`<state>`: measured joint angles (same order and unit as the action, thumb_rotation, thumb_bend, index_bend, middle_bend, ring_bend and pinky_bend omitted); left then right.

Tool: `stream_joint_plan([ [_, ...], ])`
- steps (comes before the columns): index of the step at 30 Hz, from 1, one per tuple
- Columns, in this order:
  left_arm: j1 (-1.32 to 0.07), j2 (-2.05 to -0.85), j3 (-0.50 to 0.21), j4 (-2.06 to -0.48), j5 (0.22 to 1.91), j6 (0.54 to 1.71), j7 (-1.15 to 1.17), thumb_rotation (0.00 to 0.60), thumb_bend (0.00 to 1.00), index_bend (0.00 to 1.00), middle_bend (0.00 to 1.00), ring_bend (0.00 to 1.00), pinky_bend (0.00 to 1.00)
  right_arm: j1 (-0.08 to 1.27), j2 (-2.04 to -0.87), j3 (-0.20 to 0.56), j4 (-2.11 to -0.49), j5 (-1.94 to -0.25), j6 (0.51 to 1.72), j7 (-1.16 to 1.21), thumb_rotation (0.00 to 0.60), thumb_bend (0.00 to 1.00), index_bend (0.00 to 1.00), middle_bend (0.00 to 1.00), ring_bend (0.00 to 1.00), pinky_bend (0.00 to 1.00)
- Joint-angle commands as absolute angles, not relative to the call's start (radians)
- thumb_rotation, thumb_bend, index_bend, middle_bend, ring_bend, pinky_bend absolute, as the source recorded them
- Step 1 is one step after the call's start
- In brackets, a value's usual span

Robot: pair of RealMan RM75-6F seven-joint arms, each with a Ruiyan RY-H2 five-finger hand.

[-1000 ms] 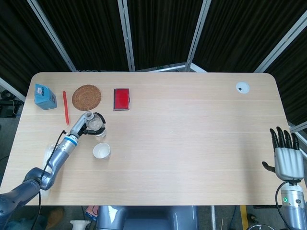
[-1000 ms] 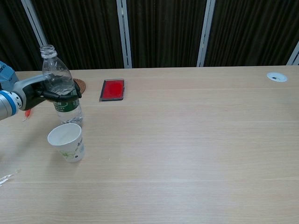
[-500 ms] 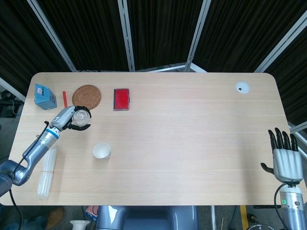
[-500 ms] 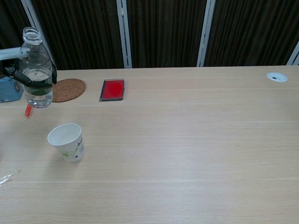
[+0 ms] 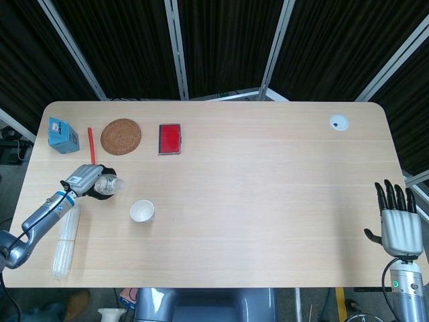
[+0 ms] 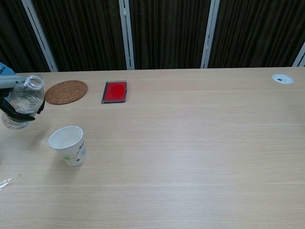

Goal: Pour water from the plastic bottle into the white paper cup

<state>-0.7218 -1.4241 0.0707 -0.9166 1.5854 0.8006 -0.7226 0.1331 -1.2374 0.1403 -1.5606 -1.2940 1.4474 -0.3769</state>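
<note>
Plastic bottle (image 6: 21, 101) at left edge of frame, uncapped, tilted toward white paper cup (image 6: 68, 145) but well left of it, grasped by left hand (image 5: 89, 180). Likely to spill onto table (image 6: 190, 143) if tipped further before mouth is over the cup. Right hand (image 5: 399, 221) at lower right, holding nothing, fingers extended. Left hand mostly cut off in chest view; water level hard to judge.

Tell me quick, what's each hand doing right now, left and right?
Left hand: holding the plastic bottle, tipped toward the white paper cup.
Right hand: open, fingers apart, holding nothing.
</note>
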Motion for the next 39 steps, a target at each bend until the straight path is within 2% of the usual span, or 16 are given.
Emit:
stream_joint_plan([
  [1,-0.73,-1.429,0.069,-0.923,1.574,0.78,-0.674,0.6,0.56,0.69,0.51,0.32,0.35,0.133,-1.236,0.14,-1.56,-1.293,1.447,-0.375,0.6,0.0,0.0,0.0,0.0,0.0],
  [12,-0.724,-1.463,0.077,-0.893,1.584,0.809,-0.364,0.6,0.57,0.69,0.51,0.32,0.35,0.125,-1.225,0.145,-1.563,-1.285,1.455,-0.359,0.6,0.0,0.0,0.0,0.0,0.0],
  [22,-0.712,-1.464,0.056,-0.926,1.56,0.846,-0.111,0.6,0.57,0.69,0.51,0.32,0.35,0.126,-1.225,0.144,-1.565,-1.286,1.454,-0.361,0.6,0.0,0.0,0.0,0.0,0.0],
  [39,-0.707,-1.461,0.04,-0.968,1.52,0.841,0.086,0.6,0.57,0.69,0.51,0.32,0.35,0.127,-1.223,0.146,-1.563,-1.279,1.452,-0.359,0.6,0.0,0.0,0.0,0.0,0.0],
])
